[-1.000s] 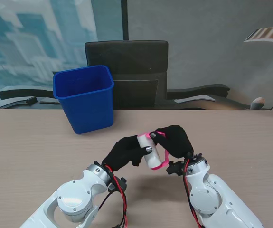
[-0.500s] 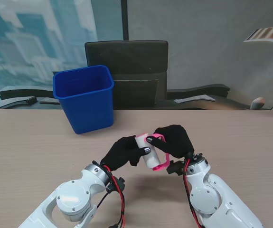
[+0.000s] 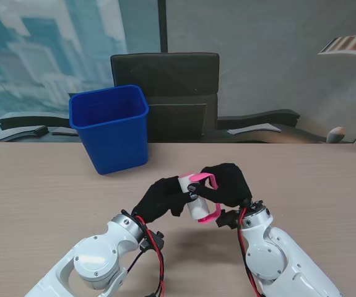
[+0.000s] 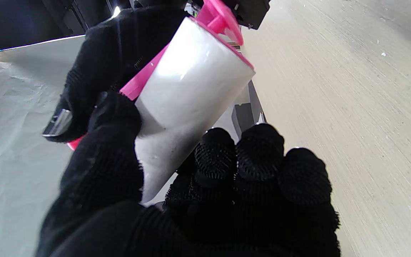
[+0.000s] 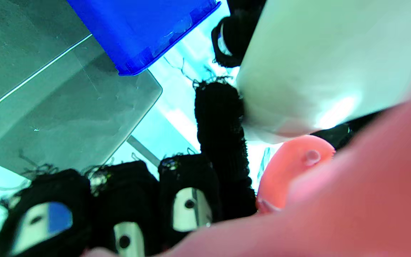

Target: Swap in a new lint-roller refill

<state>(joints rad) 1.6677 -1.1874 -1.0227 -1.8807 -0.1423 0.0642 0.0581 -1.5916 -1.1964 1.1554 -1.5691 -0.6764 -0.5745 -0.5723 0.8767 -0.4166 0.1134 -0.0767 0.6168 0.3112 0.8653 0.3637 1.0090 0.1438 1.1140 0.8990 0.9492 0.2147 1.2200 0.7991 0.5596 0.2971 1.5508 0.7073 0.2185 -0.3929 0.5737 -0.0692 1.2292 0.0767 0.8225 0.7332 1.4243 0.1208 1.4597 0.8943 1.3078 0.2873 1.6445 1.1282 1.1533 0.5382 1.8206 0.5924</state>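
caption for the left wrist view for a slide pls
Left hand grips the white refill roll while the right hand holds the pink lint-roller frame above the table.

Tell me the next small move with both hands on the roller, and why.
Probably fit the roll on with the left hand while the right hand steadies the pink handle: the roll looks not yet fully seated on the frame.

Your left hand [image 3: 159, 199]: black glove, fingers [image 4: 259, 150] curled, thumb pressed on white roll [image 3: 193, 201], held. Your right hand [image 3: 227, 184]: fingers wrapped round pink handle [image 3: 207, 213]. Both arms rise from near corners, hands meeting centre.
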